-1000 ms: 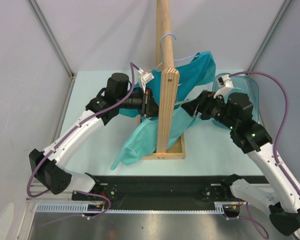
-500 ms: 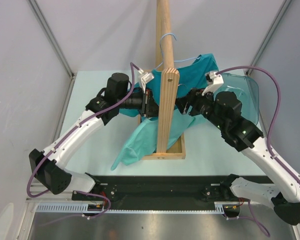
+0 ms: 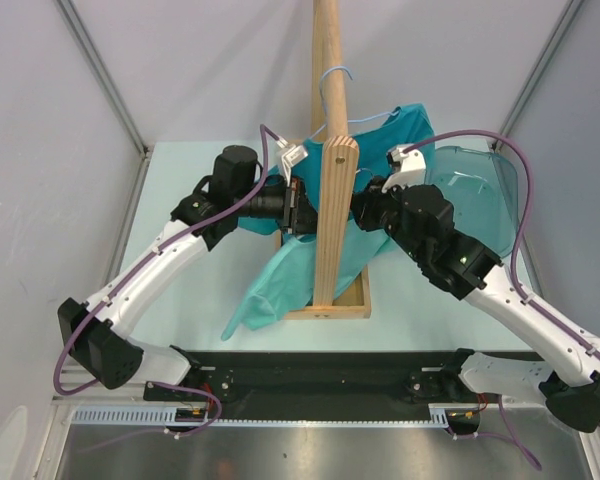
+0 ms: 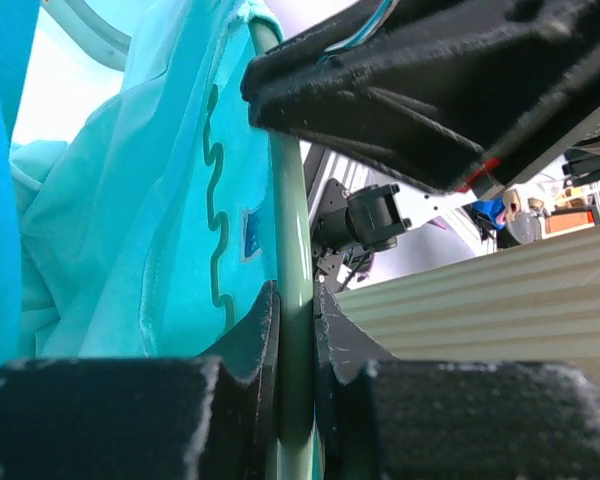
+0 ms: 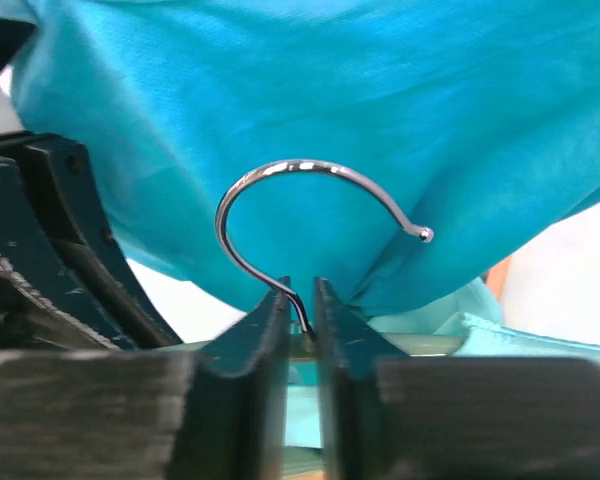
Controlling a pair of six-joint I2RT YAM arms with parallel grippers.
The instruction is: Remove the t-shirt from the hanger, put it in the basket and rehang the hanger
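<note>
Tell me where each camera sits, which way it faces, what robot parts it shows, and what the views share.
Top external: above and behind the bases, looking down on the table, wooden rack and t-shirt; left arm and right arm show.
Left wrist: looks along the left gripper, shut on the hanger; the right arm looms opposite.
Right wrist: looks along the right gripper, pinching the hanger's metal hook, t-shirt behind.
Shared: both wrist views show hanger and t-shirt.

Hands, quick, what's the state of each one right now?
Left hand: closed, pinching the pale green hanger bar.
Right hand: closed on the stem of the metal hook.
</note>
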